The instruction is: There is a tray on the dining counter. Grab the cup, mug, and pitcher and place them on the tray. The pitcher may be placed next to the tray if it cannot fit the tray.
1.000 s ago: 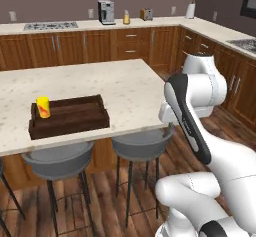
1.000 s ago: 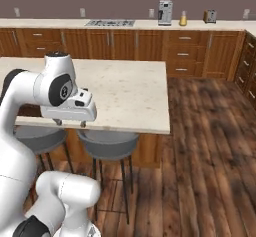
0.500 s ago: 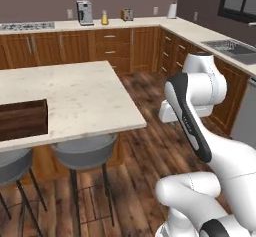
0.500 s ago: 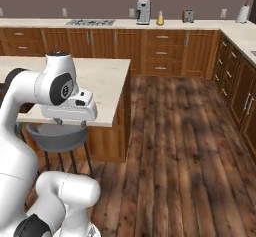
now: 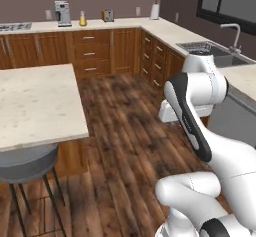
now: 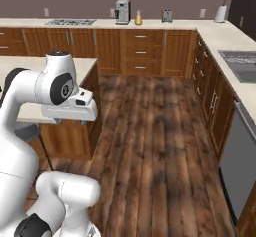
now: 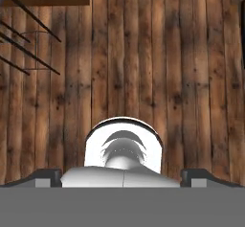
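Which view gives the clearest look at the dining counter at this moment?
The left base view: the dining counter shows a broad stretch of bare beige stone top with its corner and a grey stool below. The right base view shows a strip of its top and its brown end panel behind the arm. The hand view looks down at wood floor.

Beige dining counter (image 5: 35, 103) stands on wood floor (image 5: 125, 131).
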